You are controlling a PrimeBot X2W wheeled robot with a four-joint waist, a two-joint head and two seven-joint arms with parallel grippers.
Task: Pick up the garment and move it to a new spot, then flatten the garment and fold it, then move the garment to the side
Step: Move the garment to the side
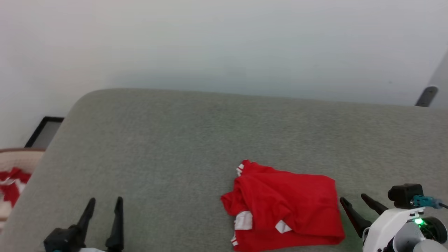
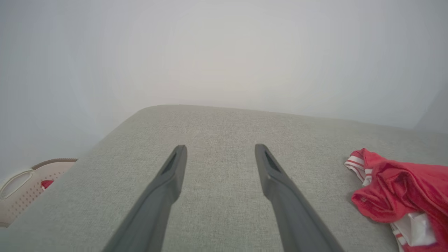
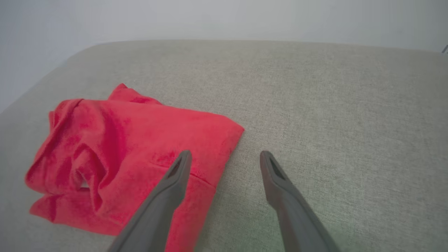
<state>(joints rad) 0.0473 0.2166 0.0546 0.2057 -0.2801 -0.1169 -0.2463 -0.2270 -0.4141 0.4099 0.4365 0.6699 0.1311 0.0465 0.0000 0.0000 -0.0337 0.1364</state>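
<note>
Here, pale wall [image 1: 224,42] behind wide grey cushion [image 1: 175,140]. Jersey [image 1: 287,206], red, roughly folded into crumpled rectangle, lies on cushion's near right part, white sleeve patches and striped trim showing at its left edge. Beige basket [image 1: 14,164] off cushion's left edge, red cloth inside. Right gripper [image 1: 353,198] just beside jersey's right edge, fingers spread, holding nothing; in wrist view one finger overlaps jersey's corner, contact unclear. Left gripper [image 1: 105,200] at near left, well apart from jersey, fingers likewise spread, empty.
</note>
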